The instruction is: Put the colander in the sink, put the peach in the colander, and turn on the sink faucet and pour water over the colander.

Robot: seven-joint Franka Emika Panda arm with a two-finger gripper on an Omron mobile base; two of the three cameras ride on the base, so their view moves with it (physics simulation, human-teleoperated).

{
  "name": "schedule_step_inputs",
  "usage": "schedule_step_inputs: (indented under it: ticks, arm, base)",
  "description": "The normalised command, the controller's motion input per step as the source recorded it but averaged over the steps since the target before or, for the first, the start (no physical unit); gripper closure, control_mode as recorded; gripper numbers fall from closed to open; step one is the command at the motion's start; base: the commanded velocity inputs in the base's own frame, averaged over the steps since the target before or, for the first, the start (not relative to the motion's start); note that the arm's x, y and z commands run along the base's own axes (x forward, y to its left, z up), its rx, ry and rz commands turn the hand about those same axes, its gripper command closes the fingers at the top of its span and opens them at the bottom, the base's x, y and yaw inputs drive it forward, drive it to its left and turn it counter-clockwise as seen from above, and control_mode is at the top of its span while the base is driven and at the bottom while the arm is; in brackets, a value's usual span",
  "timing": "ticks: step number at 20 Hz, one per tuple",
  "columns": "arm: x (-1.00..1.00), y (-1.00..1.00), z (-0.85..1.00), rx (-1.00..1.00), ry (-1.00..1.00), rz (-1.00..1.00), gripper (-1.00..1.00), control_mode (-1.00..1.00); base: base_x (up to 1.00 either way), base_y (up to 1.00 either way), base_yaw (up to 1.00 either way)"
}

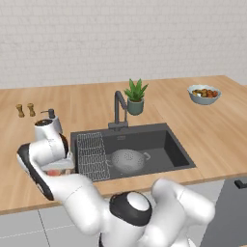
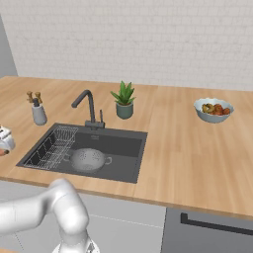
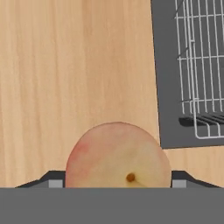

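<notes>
Orange-pink and pale, the peach (image 3: 118,155) sits between our gripper's (image 3: 118,183) fingertips (image 3: 54,181), which press against its two sides over the wooden counter (image 3: 65,65), just beside the sink (image 1: 173,147) rim. We judge the colander step done, since the colander (image 1: 128,160) rests in the basin next to the wire rack (image 1: 90,154). Now we must carry the peach across the rack, and release it over the colander; the sink faucet (image 1: 118,108) comes afterwards.
</notes>
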Motion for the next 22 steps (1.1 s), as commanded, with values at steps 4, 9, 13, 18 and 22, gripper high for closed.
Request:
schedule_step_inputs:
  ticks: [4, 9, 13, 18, 22]
  arm:
    - [0.00, -1.00, 0.26, 0.09, 0.00, -0.13, 1.00, -1.00]
    - [0.00, -1.00, 0.08, 0.11, 0.00, -0.04, 1.00, -1.00]
    - [0.00, -1.00, 0.00, 0.08, 0.00, -0.01, 1.00, -1.00]
    - [0.09, -1.00, 0.00, 0.04, 0.00, -0.01, 1.00, -1.00]
    - [0.25, -1.00, 0.00, 0.02, 0.00, 0.00, 1.00, -1.00]
  base:
    - [0.00, 0.00, 0.00]
    - [0.00, 0.00, 0.00]
    - [0.00, 0.00, 0.00]
    - [0.00, 0.00, 0.00]
    - [0.00, 0.00, 0.00]
